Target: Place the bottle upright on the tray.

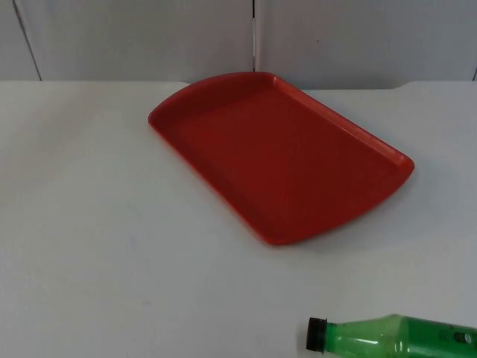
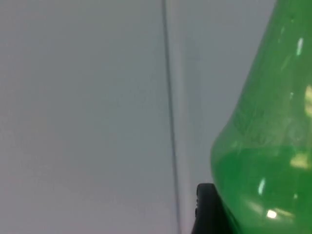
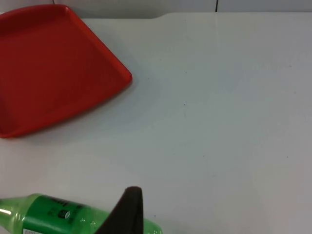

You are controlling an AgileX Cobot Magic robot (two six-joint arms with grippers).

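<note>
A green plastic bottle point(image 1: 395, 335) with a black cap point(image 1: 317, 334) lies on its side at the table's near right edge, cap pointing left. The red tray point(image 1: 283, 149) sits empty in the middle of the table, turned at an angle. In the right wrist view the bottle point(image 3: 73, 219) lies flat on the table, well apart from the tray point(image 3: 48, 73), and my right gripper point(image 3: 127, 212) hovers well above the table. In the left wrist view my left gripper point(image 2: 207, 209) is holding a second green bottle point(image 2: 268, 146) up in the air, with a grey seamed surface behind it.
The grey partition wall point(image 1: 253, 37) closes off the far end of the table, just behind the tray. White table top point(image 1: 89, 224) stretches to the left of the tray and between the tray and the bottle.
</note>
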